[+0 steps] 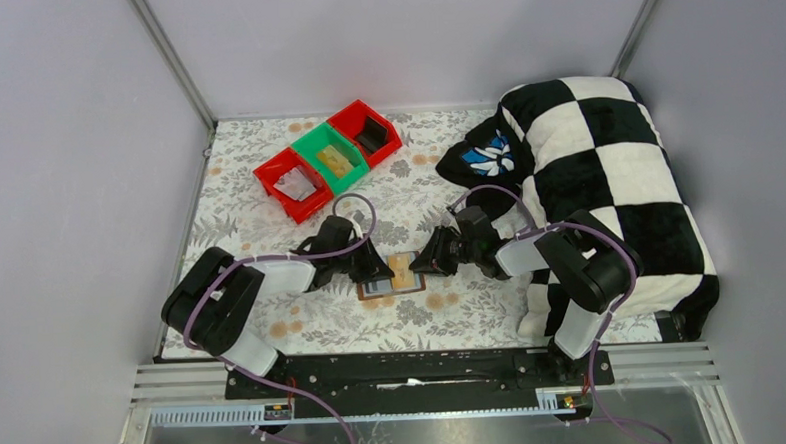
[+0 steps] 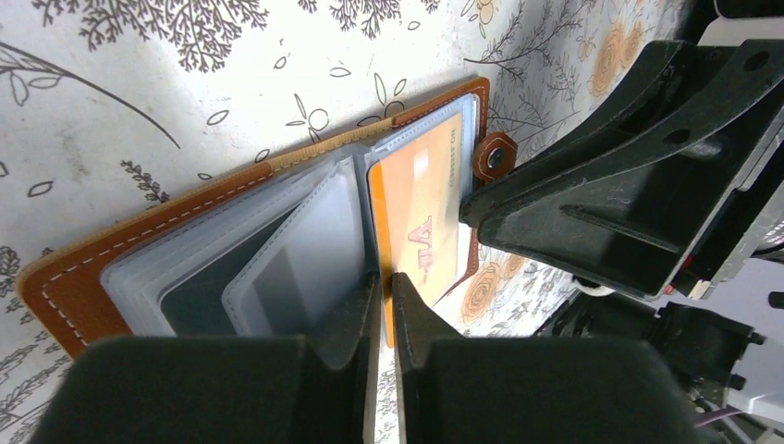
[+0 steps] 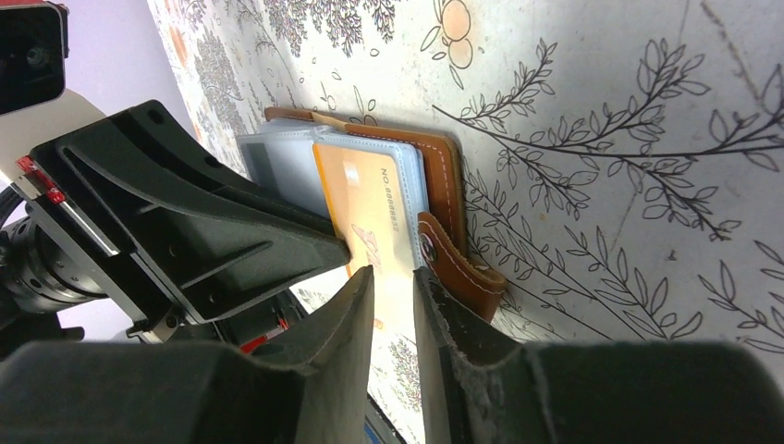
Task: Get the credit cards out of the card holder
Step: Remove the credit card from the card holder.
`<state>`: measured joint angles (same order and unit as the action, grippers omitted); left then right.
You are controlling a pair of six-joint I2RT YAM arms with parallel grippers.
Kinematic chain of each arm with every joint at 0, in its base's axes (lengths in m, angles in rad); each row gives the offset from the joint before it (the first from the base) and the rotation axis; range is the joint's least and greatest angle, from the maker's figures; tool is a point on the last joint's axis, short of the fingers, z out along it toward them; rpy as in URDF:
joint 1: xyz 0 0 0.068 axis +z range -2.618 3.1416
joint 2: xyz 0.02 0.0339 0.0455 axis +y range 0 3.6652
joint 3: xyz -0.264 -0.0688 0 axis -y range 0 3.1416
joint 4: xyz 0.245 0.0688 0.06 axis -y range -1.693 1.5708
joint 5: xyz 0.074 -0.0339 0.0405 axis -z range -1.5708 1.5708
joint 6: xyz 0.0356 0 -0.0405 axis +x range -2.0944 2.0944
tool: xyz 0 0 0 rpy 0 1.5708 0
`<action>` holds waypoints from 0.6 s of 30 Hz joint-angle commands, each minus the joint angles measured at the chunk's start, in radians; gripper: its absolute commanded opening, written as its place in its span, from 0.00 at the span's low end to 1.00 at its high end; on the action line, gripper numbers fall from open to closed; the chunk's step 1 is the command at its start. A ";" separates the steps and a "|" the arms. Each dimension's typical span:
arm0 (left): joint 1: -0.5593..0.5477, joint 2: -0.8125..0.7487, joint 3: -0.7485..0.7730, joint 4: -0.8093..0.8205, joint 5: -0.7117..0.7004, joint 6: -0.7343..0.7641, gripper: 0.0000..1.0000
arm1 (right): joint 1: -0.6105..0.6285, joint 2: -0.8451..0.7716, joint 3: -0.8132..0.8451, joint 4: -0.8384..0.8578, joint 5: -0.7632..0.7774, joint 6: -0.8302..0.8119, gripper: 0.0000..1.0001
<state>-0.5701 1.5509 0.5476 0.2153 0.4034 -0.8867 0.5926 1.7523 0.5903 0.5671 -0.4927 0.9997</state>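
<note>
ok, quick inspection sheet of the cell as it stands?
Surface: floral cloth, flat.
Job's things: card holder open at centre; orange card in a clear sleeve.
Clutter: red and green bins at the back, left of centre; checkered cushion right.
Grippers: left gripper and right gripper both at the orange card's page, fingers nearly together; grip unclear.
Cables: purple cables looped on both arms, no snag seen.
Surroundings: grey walls.

Cover of card holder (image 2: pixel 65 287): tan leather-look, matt, fine grain, pale stitching. Inside it, clear plastic sleeves (image 2: pixel 305 250), glossy with glare; orange credit card (image 2: pixel 421 213) smooth, shiny; snap (image 2: pixel 496 158) looks metal. At it, left gripper (image 2: pixel 384 287) and right gripper (image 3: pixel 393 277): matt black plastic. Under it, tablecloth (image 2: pixel 139 111) smooth, printed. Behind it, bins (image 1: pixel 313 207) glossy plastic; to its right, blanket (image 1: pixel 607 173) plush.
</note>
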 commanded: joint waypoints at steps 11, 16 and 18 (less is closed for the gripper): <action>0.027 -0.055 -0.008 0.013 0.021 0.034 0.00 | 0.016 0.047 -0.016 -0.100 0.050 -0.016 0.26; 0.043 -0.089 -0.018 -0.026 0.026 0.061 0.00 | 0.014 0.055 -0.020 -0.127 0.078 -0.009 0.23; 0.050 -0.101 -0.025 -0.037 0.023 0.071 0.00 | 0.012 0.054 -0.022 -0.128 0.081 -0.010 0.23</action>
<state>-0.5430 1.5055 0.5339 0.1925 0.4229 -0.8612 0.5980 1.7653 0.5911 0.5636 -0.4892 1.0157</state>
